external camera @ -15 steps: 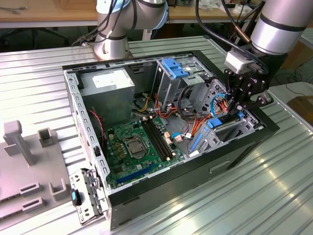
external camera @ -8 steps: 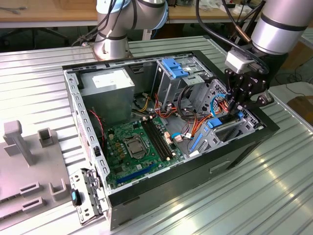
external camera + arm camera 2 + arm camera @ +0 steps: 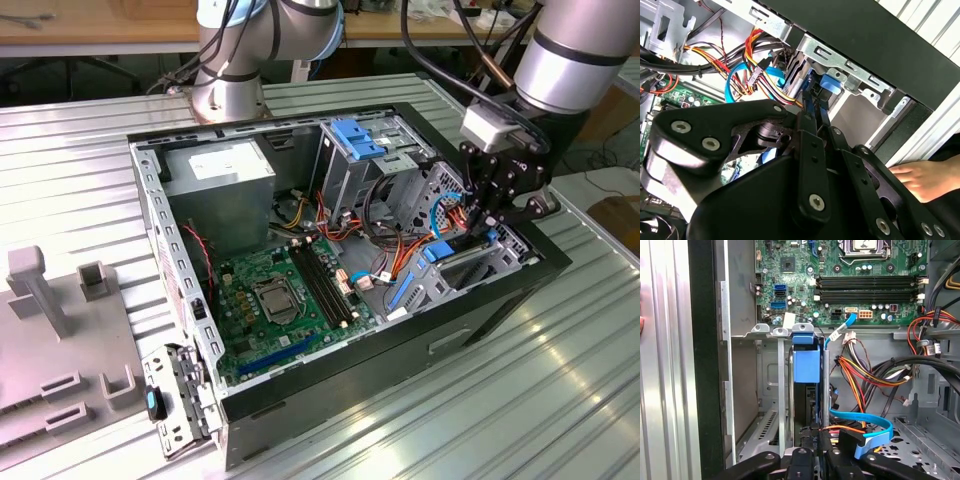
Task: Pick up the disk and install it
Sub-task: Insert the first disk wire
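The disk stands on edge in a metal bay slot at the case's front corner, its bright blue carrier facing the motherboard. In the exterior view the carrier's blue end shows low in the bay, just below my gripper. My black gripper reaches down into that bay, and its narrow fingers are drawn close together on the disk's thin edge. The blue carrier tab sits just past the fingertips. The lower part of the disk is hidden by the bay walls.
The open computer case lies on a ribbed metal table. Orange, yellow and blue cables crowd the bay side. A blue bracket tops the drive cage. A person's hand rests outside the case. Grey fixtures stand at the exterior view's left.
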`<state>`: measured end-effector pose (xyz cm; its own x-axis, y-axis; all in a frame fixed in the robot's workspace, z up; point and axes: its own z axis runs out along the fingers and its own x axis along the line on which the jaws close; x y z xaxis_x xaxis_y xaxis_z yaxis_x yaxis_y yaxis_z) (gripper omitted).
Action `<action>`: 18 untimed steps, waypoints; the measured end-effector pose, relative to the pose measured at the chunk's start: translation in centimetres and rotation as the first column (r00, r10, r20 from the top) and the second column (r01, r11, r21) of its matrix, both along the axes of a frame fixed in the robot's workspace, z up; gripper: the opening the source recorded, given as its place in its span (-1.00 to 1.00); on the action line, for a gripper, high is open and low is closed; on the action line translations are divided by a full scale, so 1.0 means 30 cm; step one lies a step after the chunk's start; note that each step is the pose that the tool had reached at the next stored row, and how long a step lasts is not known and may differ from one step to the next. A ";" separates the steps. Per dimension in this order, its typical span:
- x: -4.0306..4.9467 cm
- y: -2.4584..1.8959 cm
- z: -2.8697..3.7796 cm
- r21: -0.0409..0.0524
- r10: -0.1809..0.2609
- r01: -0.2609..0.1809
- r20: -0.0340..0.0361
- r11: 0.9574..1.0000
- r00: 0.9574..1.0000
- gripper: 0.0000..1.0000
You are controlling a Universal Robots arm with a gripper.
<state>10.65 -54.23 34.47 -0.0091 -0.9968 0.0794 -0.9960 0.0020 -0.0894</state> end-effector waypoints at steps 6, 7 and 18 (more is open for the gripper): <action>0.000 0.000 -0.005 0.003 0.000 0.000 0.000 1.000 1.000 -0.66; 0.000 0.000 -0.006 0.003 0.000 0.000 0.000 1.000 1.000 -0.66; 0.000 -0.002 -0.018 0.013 0.000 0.000 0.000 1.000 1.000 -0.66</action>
<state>10.65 -54.28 33.92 -0.0091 -0.9977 0.0667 -0.9960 0.0032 -0.0894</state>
